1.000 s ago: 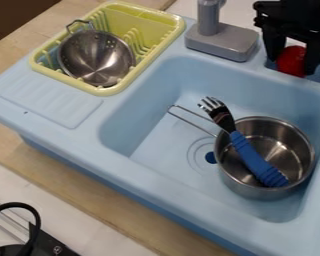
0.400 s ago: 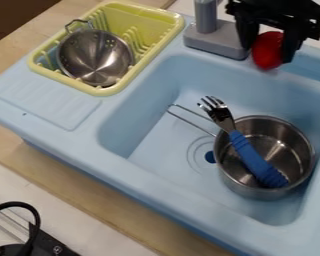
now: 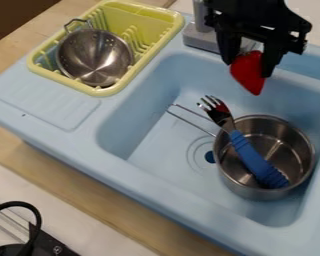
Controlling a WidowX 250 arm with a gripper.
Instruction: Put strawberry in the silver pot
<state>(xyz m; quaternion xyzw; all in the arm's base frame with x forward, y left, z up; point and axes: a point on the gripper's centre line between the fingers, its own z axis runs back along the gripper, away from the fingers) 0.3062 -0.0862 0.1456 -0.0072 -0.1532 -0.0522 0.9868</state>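
At the upper right, the strawberry is gripped between the two fingers of the hand, its tip angled down, probably so that it can be dropped cleanly. The silver pot is set open side up in the sink, at the lower right, ready for filling, though its mouth is partly crossed by a leaning fork.

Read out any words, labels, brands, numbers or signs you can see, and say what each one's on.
No readable text.
One small pale mark on the black object at the lower left: too small to read.
I can make out no print on the strawberry, silver pot or fork.
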